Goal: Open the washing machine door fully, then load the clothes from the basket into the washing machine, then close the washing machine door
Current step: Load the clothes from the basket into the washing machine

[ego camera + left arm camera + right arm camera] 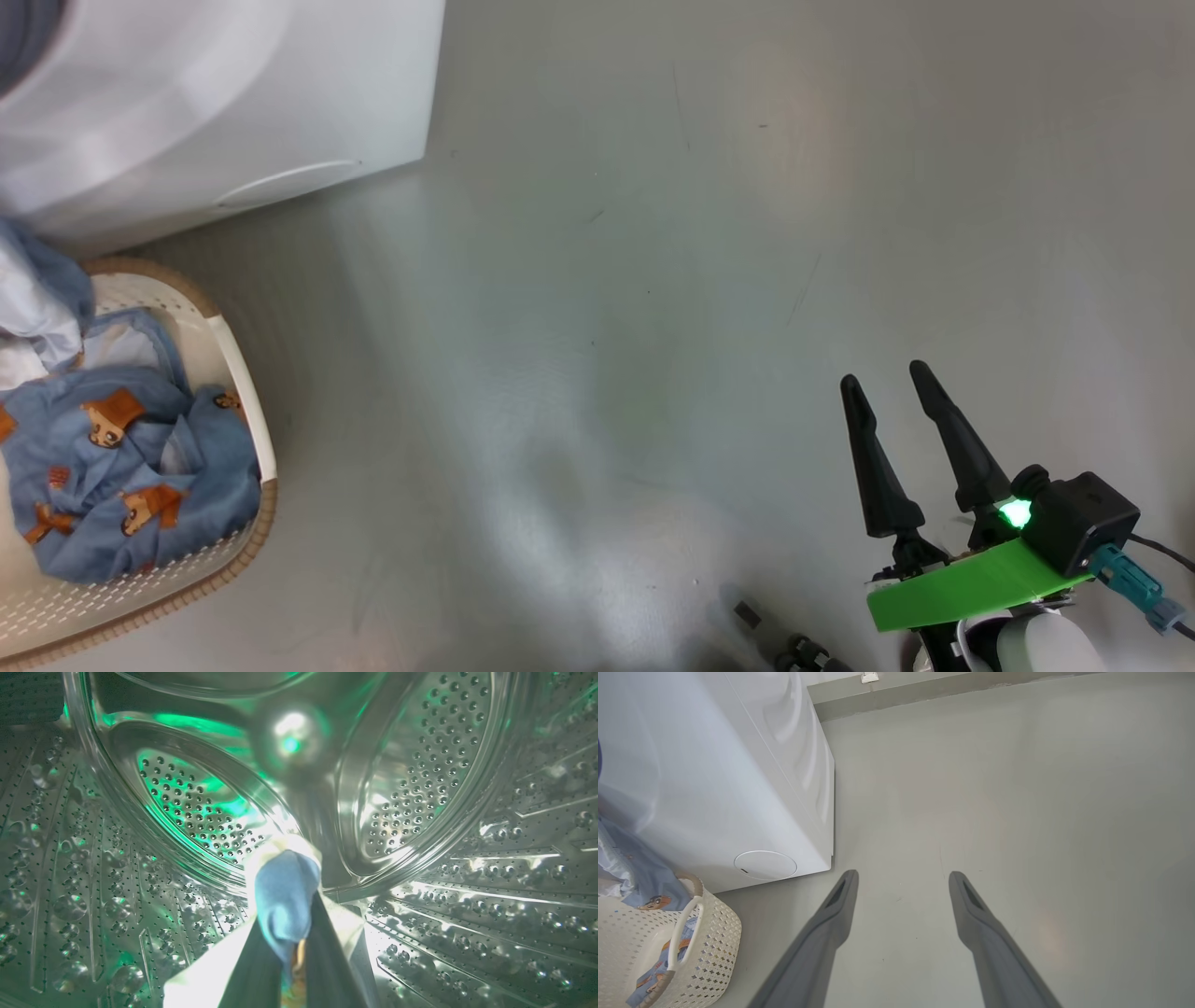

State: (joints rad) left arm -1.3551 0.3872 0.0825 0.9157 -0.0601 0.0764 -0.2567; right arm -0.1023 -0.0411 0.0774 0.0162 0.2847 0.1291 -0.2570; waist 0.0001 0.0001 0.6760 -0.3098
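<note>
Now your left gripper (292, 933) is deep inside the steel drum (420, 765), its two fingers pinched together on a fold of the blue clothes (280, 886), with a cream edge bunched just behind that fold. Your right gripper (885, 392) hangs over the bare grey floor (607, 327), well apart from everything, fingers spread wide and holding nothing. More of the bear-print clothes lie in the basket (245, 392), which sits on the floor just in front of the white washing machine (233, 93). A strip of fabric rises from the basket at the far left of the head view.
</note>
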